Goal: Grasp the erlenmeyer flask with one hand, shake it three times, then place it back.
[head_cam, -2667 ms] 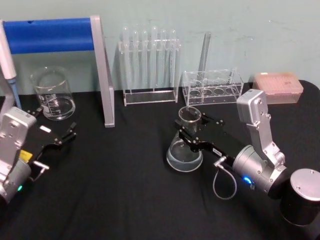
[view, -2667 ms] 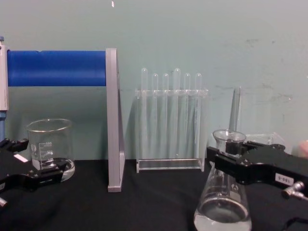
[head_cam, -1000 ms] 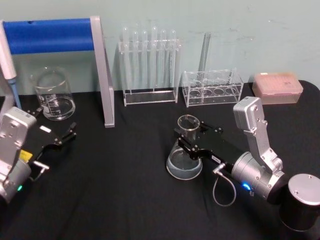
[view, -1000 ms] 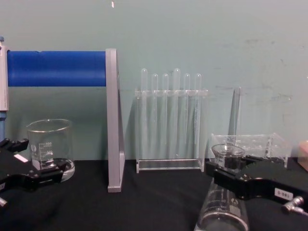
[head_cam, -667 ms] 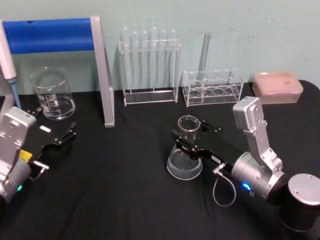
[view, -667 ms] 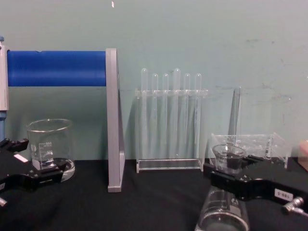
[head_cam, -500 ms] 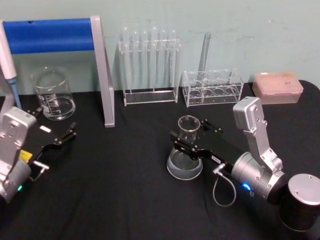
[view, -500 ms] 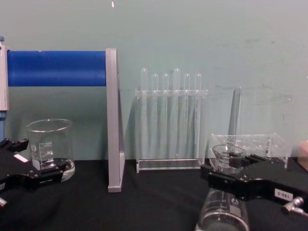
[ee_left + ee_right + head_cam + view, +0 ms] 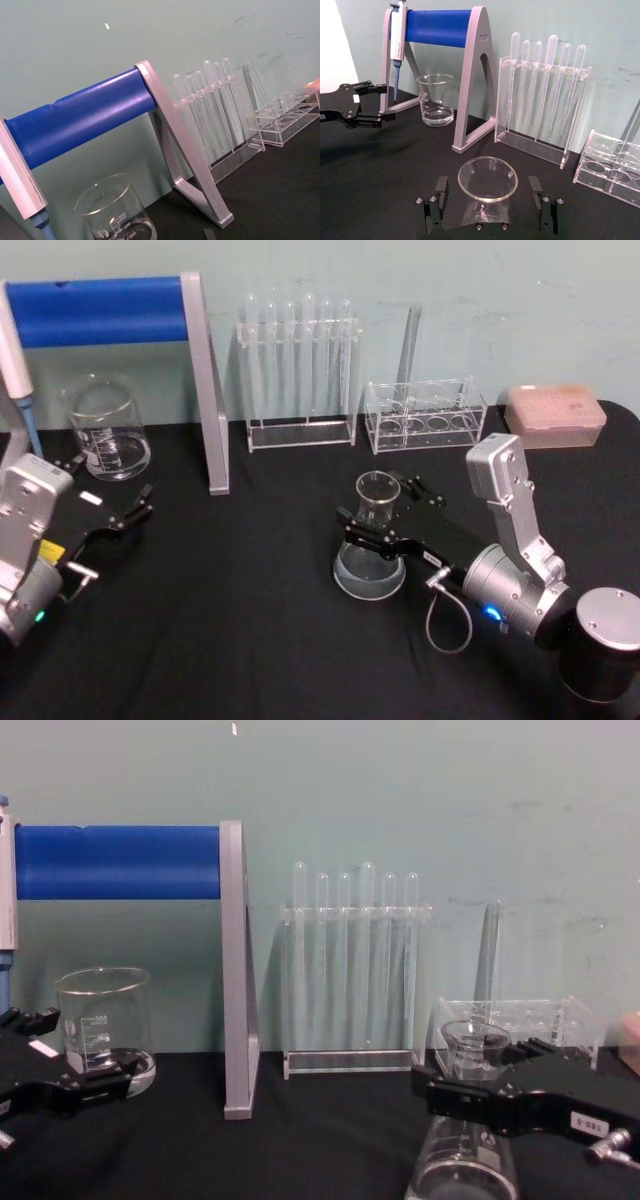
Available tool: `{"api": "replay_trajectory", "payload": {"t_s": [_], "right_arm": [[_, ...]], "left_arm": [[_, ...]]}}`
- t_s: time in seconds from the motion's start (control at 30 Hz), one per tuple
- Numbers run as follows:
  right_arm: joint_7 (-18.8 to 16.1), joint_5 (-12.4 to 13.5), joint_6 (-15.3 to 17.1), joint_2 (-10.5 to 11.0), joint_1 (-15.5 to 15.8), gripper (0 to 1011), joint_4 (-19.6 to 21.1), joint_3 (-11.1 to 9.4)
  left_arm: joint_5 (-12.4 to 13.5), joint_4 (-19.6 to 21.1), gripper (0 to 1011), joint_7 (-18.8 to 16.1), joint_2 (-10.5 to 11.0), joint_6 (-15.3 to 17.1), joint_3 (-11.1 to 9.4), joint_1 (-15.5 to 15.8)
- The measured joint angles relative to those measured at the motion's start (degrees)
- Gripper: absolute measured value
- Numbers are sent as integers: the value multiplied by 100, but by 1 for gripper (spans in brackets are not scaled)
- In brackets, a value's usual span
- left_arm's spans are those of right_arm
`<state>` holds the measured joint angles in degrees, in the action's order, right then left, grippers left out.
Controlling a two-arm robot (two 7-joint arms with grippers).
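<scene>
Right pincer (image 9: 383,508) lower centre-right of head view, fingers spread either side of erlenmeyer flask (image 9: 371,543) neck, apparently clear of the glass. In right wrist view (image 9: 489,210), gap visible between each black finger and the flask (image 9: 486,186) rim. Released, by the look of it. Flask upright on black surface (image 9: 240,610), centre of head frame, a little clear liquid in the base. Chest view: pincer (image 9: 470,1093) at lower right, flask (image 9: 472,1120) neck between the fingers, base cut off by frame bottom.

Left pincer (image 9: 112,508) parked at left edge of head view, jaws apart, holding nothing, near glass beaker (image 9: 105,430) in upper left.

Risks from here:
- Fingers below the flared rim. Straight lift likely to catch the rim and tip or drag the flask. Safer to back out level, toward lower right.
- Sideways drift on withdrawal could knock the narrow neck; wide base helps, but glass on cloth may slide.
- Small rack (image 9: 425,416) and test tube rack (image 9: 298,370) stand behind, upper centre. Forward nudge of the flask heads that way.
- Cannot tell from this moment alone whether three shakes are complete.
</scene>
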<state>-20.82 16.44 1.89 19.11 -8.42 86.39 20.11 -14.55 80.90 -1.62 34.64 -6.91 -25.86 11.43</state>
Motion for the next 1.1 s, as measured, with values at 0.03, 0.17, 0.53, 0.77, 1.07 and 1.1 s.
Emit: {"api": "replay_trajectory", "payload": {"t_s": [0.03, 0.17, 0.53, 0.77, 1.07, 1.1], "right_arm": [[0, 0, 0, 0, 0, 1000, 0, 0], [0, 1, -1, 0, 0, 1000, 0, 0], [-125, 221, 233, 232, 166, 1000, 261, -119], [-266, 402, 315, 506, 369, 1000, 529, -202], [-366, 628, 252, 944, 753, 1000, 912, -370], [-362, 636, 247, 964, 773, 1000, 924, -383]], "left_arm": [[0, 0, 1001, 0, 0, 0, 0, 0], [0, 0, 1001, 0, 0, 0, 0, 0], [0, 0, 1001, 0, 0, 0, 0, 0], [0, 0, 1001, 0, 0, 0, 0, 0], [0, 0, 1001, 0, 0, 0, 0, 0], [0, 0, 1001, 0, 0, 0, 0, 0]]}}
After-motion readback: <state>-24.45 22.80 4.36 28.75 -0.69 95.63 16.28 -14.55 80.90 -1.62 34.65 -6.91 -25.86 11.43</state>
